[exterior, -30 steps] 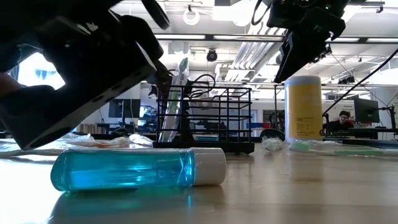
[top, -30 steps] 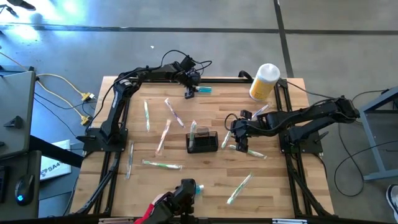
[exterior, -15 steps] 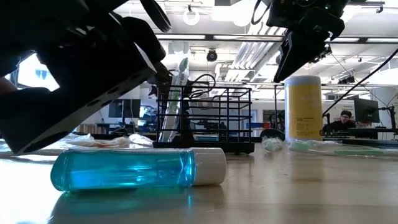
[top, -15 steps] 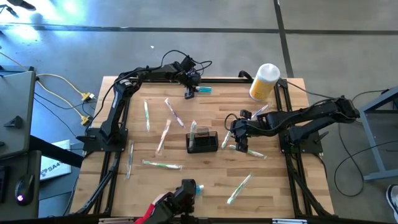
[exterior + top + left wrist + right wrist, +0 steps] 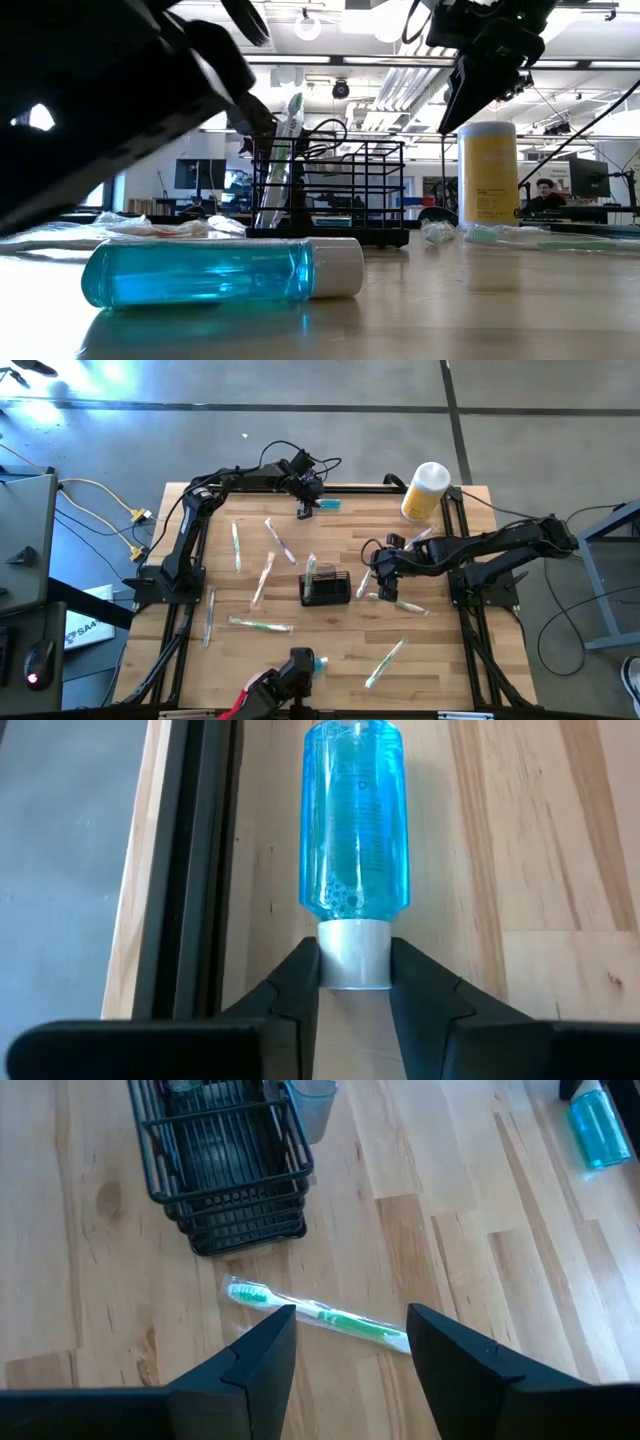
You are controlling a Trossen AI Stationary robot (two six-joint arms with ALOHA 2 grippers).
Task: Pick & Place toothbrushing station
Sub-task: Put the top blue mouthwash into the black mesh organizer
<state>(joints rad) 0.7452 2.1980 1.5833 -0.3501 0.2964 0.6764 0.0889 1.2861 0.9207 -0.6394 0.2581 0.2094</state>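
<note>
Right gripper (image 5: pixel 345 1342), fingers apart, above a wrapped green toothbrush (image 5: pixel 318 1316) lying crosswise on the bench (image 5: pixel 440 650); just beyond, upright, the toothbrushing station (image 5: pixel 220 1165). Farther off, at the back edge, left gripper (image 5: pixel 354 982), fingers clamped on a blue bottle (image 5: pixel 354 820) by its cap.

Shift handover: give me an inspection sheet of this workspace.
Surface: wooden table, black frame rails along its edges.
Job's things: black wire caddy upright mid-table, one toothbrush standing in it.
Clutter: wrapped toothbrushes scattered flat; blue bottle at the far edge, another blue bottle at the near edge; yellow canister at a far corner.
Grippers: left pincer shut on the far bottle's white cap; right pincer open above a green toothbrush beside the caddy.
Cables: yellow cables on the floor.
Surroundings: a person seated at a desk behind.
</note>
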